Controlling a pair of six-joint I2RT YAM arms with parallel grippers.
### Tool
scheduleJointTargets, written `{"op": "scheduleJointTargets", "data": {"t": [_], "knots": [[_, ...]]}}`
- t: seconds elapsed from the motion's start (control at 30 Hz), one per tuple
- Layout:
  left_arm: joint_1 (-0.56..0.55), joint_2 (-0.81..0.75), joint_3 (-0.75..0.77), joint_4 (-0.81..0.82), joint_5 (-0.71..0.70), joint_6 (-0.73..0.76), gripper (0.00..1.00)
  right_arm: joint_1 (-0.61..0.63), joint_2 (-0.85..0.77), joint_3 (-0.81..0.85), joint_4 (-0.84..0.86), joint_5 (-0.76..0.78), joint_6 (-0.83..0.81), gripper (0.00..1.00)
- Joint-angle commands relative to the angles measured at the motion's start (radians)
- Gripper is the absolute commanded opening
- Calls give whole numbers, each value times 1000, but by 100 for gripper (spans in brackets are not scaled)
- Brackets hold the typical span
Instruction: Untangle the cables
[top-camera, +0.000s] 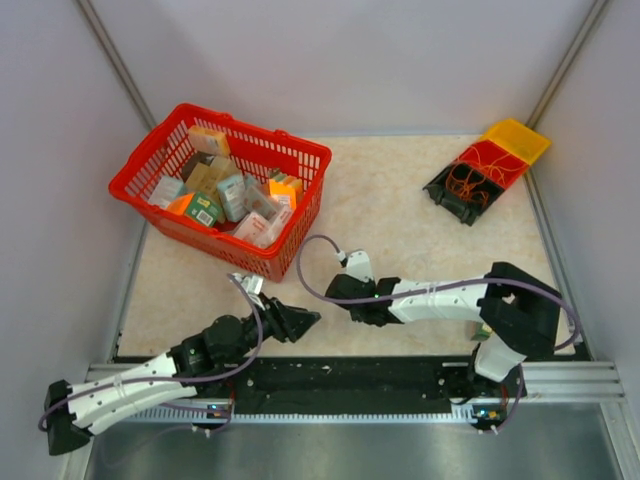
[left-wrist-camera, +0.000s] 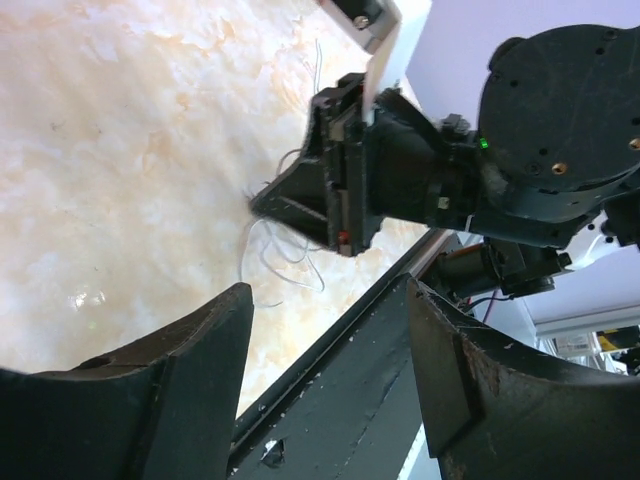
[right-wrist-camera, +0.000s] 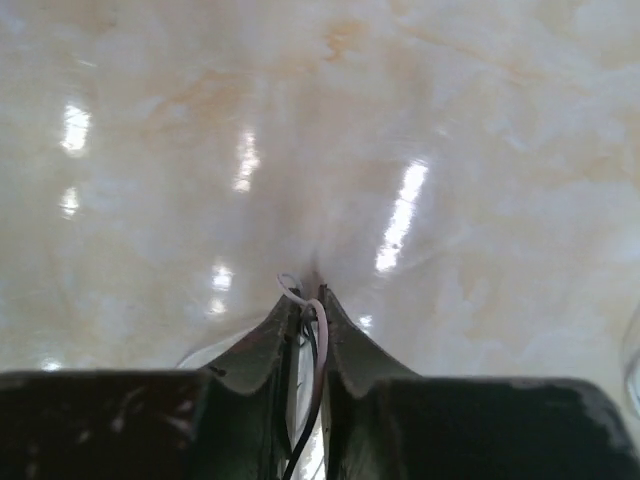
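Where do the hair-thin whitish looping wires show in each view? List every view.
Top external: not discernible, too thin.
Left wrist: whitish wires dangle mid-frame under the black right gripper.
Right wrist: bottom centre, pinched in the shut right gripper.
Shared landmark: right gripper, centre of top view.

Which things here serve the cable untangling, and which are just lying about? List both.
Job: whitish wires pinched in the right gripper; orange and red wires in the compartment tray; open left gripper.
Lying about: red basket; small boxes inside it.
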Motion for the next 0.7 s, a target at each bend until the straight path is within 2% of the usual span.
{"op": "scheduleJointTargets", "data": {"t": [0.0,0.07,0.2,0.33,0.5,0.67], "knots": [[3,62,-95,79,-15,-5,66,-49,-147,-36,-100,110,18,5],[3,143,-84,118,-11,8,66,-124,-236,-42,-95,115,-11,0],[3,306,-25,202,34,48,66,-338,-419,-41,-30,72,-111,0],[3,508,61,235,71,74,63,-657,-491,5,69,-37,-156,0],[3,653,146,225,126,119,61,-921,-393,183,167,10,-185,0],[3,601,120,247,141,153,61,-1073,-125,486,228,167,-272,0]]}}
